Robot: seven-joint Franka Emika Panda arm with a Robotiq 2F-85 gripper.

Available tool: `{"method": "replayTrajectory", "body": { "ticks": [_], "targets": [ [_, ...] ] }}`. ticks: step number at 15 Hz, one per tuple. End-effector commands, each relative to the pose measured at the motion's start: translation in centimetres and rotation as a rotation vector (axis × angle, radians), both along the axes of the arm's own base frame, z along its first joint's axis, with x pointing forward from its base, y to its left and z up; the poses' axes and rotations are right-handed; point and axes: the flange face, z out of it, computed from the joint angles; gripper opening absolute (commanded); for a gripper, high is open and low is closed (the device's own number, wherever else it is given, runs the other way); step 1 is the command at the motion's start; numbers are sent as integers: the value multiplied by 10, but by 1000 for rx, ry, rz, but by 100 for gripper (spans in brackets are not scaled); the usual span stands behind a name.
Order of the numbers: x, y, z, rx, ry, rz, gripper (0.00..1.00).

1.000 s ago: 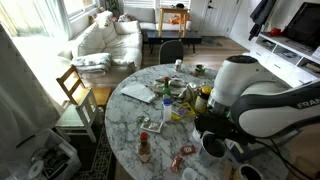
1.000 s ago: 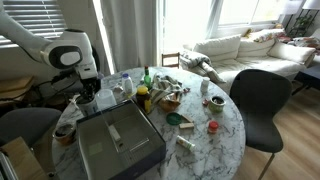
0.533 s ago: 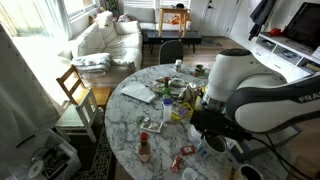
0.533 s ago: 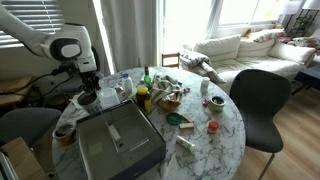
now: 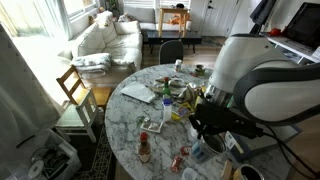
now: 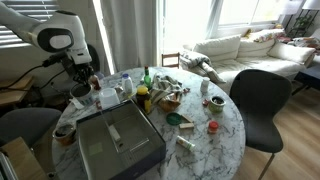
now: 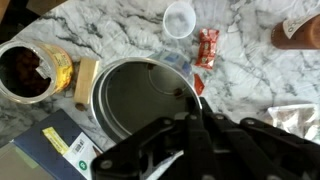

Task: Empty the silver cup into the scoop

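Observation:
In the wrist view the silver cup [image 7: 135, 100] is seen from above, a shiny metal cylinder with a grey inside that looks empty. My gripper [image 7: 200, 112] comes in from the bottom and is shut on the cup's right rim, one finger inside and one outside. The cup hangs above the marble table [image 7: 250, 70]. In both exterior views my gripper [image 5: 203, 128] [image 6: 84, 88] is at the cluttered end of the round table, and the cup shows plainly under it. I cannot make out a scoop.
Below the cup are a small clear plastic cup [image 7: 180, 18], a red packet [image 7: 207, 47], a gold-rimmed jar with dark contents [image 7: 30, 72] and a blue box [image 7: 55, 150]. A white plastic tub stands beside the gripper. A grey box [image 6: 118, 145] fills the near table.
The arm has risen and the gripper has lifted away from the white plastic tub, with the cup now in its jaws.

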Motion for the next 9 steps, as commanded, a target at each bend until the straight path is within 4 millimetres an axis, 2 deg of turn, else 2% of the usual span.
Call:
{"method": "replayTrajectory", "body": {
  "ticks": [1,5,9],
  "targets": [
    [-23,-4,15,87,-79,33,1],
    [-30,2,22,215,-225,105,1],
    [-33,34,22,360,-334,214,1]
  ]
}}
